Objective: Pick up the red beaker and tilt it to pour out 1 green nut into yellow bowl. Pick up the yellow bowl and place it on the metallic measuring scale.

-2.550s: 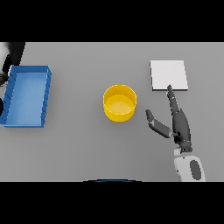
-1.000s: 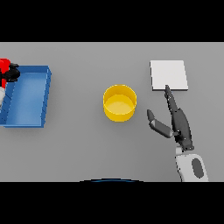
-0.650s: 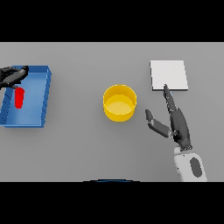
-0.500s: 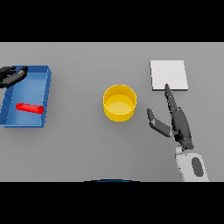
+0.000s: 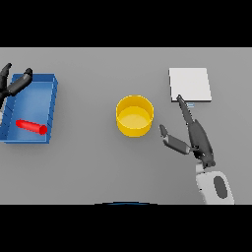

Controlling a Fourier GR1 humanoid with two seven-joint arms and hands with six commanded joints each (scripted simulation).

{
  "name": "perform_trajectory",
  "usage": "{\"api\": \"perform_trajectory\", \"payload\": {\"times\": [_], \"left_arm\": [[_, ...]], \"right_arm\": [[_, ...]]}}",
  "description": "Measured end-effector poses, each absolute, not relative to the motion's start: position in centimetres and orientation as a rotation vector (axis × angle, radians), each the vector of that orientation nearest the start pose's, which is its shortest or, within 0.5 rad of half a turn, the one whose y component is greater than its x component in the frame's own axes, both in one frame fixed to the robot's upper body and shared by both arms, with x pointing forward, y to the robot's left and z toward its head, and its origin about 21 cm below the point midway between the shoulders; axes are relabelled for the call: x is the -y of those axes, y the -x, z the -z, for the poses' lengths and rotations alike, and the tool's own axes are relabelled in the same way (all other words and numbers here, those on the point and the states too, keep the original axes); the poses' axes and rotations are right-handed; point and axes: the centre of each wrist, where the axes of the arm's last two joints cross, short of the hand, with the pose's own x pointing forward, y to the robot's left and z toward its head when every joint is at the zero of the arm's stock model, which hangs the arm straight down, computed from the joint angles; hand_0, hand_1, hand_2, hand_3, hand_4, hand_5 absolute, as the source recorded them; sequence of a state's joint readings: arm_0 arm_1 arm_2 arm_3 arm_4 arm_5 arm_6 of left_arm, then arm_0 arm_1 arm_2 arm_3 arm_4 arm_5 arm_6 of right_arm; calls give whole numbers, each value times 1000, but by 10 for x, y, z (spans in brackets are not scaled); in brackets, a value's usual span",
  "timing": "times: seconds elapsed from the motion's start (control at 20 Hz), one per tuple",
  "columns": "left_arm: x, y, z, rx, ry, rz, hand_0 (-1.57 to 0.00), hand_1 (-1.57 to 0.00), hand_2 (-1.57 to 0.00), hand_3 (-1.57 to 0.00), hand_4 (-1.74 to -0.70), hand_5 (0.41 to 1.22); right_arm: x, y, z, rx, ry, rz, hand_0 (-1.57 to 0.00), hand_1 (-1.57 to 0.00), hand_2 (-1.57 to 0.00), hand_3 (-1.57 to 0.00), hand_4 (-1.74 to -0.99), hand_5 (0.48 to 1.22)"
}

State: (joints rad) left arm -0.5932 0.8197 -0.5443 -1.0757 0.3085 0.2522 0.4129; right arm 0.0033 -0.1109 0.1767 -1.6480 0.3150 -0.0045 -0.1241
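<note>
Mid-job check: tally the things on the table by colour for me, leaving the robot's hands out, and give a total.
Red: 1, the red beaker, lying on its side in the tray
Blue: 1, the blue tray
Yellow: 1, the yellow bowl
White-grey: 1, the measuring scale
Total: 4

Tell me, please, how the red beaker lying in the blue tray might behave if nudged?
Lying on its side, the red beaker looks cylindrical, so it would probably roll. The blue tray walls should likely stop it. It seems rigid.

Plain grey table (image 5: 88, 167) fills the whole bkgd (flat, even light, no walls visible).
</note>
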Motion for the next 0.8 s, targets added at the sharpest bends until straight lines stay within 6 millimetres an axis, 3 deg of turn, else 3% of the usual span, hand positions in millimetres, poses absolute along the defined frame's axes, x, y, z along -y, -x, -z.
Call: {"api": "perform_trajectory", "payload": {"times": [0.25,0.35,0.55,0.8], "left_arm": [[-337,-359,-99,1122,-635,414,-8,-7,-7,-6,-720,667],[-335,-362,-98,1122,-627,407,-5,-4,-4,-3,-719,665],[-337,-361,-99,1106,-621,413,-1,-1,-1,-1,-712,676],[-336,-358,-93,1118,-597,411,0,0,0,0,-720,687]], "right_arm": [[214,-265,-40,1694,261,-974,1,1,1,1,-1216,704],[202,-281,-57,1685,319,-1203,1,1,1,1,-1222,701],[184,-297,-67,1658,362,-1611,1,1,1,1,-1223,705],[168,-318,-70,1521,359,-1901,1,1,1,1,-1215,704]]}}
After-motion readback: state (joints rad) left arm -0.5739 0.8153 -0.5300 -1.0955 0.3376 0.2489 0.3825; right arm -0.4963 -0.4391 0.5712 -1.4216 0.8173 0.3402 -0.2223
